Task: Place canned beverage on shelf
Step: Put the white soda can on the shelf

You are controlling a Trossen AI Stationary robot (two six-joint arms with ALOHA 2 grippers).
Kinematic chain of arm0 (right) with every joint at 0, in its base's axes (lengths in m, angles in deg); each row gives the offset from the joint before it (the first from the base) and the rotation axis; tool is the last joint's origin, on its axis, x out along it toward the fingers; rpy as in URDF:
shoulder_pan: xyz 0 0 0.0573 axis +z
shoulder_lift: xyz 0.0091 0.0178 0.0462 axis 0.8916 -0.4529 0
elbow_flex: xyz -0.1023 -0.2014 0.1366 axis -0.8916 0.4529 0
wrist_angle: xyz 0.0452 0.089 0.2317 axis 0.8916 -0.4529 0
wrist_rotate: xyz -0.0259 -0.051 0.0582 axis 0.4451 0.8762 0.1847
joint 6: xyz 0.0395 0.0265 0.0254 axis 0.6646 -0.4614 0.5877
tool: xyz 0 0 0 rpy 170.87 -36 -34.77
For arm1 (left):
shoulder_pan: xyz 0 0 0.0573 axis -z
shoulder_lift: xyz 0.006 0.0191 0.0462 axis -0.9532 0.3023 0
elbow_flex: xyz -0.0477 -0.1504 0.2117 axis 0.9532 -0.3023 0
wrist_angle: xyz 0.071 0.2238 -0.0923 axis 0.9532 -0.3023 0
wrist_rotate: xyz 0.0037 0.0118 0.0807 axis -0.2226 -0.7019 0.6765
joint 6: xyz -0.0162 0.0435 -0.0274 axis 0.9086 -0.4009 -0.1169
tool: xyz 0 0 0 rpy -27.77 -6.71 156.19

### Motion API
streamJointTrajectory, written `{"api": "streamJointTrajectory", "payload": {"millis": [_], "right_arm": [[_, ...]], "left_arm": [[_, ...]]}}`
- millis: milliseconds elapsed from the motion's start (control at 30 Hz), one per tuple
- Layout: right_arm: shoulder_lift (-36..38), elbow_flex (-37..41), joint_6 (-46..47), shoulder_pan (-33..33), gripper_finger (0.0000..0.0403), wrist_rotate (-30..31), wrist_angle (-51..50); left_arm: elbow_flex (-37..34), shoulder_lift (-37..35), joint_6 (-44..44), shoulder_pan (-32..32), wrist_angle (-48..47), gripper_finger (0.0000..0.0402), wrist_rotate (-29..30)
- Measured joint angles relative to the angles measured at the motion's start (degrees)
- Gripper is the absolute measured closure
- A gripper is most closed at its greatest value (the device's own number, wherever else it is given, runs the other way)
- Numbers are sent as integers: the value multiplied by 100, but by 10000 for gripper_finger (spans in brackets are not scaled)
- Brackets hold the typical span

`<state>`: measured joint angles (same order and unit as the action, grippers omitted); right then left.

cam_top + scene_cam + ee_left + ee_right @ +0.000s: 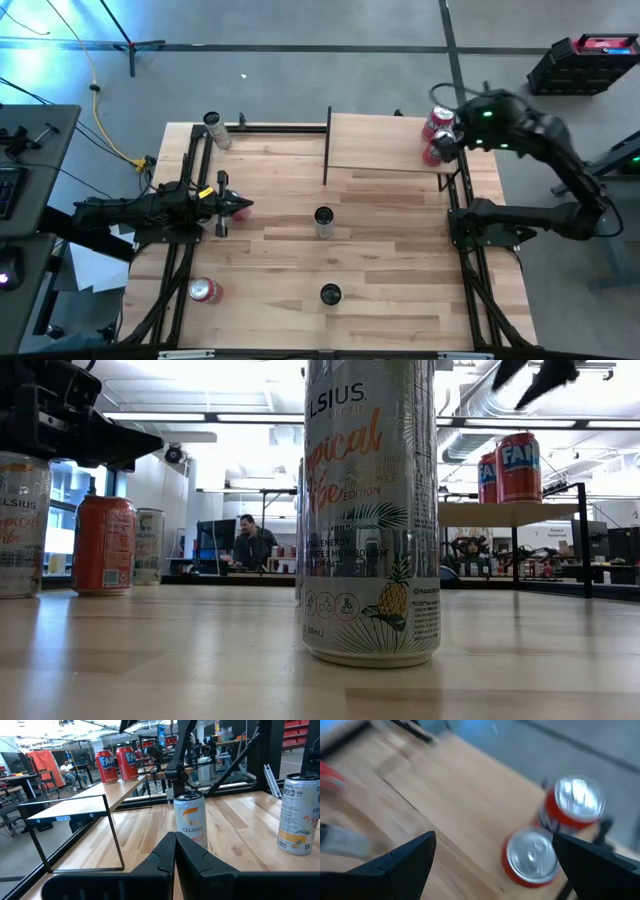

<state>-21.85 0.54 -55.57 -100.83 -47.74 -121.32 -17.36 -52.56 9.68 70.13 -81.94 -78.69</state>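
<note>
The shelf is a pale wood board with black uprights at the table's far right. Two red cans stand upright on its right end; they also show in the right wrist view and the low view. My right gripper is open and empty above them, clear of their tops; its fingers also show in the low view. My left gripper is shut and empty at the table's left, pointing at a white Celsius can.
On the tabletop stand a white can at the middle, another near the front edge, a red can at the near left and a white can at the far left. Black frame rails run along both sides.
</note>
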Motion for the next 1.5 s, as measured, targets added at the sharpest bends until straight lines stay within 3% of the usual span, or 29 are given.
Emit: {"api": "streamJointTrajectory", "payload": {"millis": [133, 267, 500, 633, 733, 867, 1167, 1333, 1500], "right_arm": [[234, -739, -255, 363, 16, -334, 234], [608, -876, -237, 844, 16, -1275, 675], [1198, 410, 108, 1497, 16, -2224, 1970], [1142, 1242, 368, 1978, 16, -2664, 2746], [991, 1757, 581, 2534, 16, -2668, 3438], [588, 2055, 515, 3430, 16, -2310, 4133], [-964, 1654, -356, 5249, 16, -296, 4342], [-1776, 1232, -467, 5807, 16, 595, 4331], [-2438, 676, -467, 6006, 16, 842, 4303]], "left_arm": [[0, 1, -2, 1, 1, 398, 2], [0, 1, 0, 0, -1, 398, 2], [0, 1, -1, -1, 0, 398, 2], [0, 1, 0, 1, 1, 398, 0], [0, 1, 0, -1, 1, 398, 2], [0, 0, -2, 1, 1, 398, 2], [-1, 1, -1, -1, 1, 398, 1], [0, 1, 0, -1, 1, 398, 0], [0, 1, -1, 0, -1, 398, 0]]}}
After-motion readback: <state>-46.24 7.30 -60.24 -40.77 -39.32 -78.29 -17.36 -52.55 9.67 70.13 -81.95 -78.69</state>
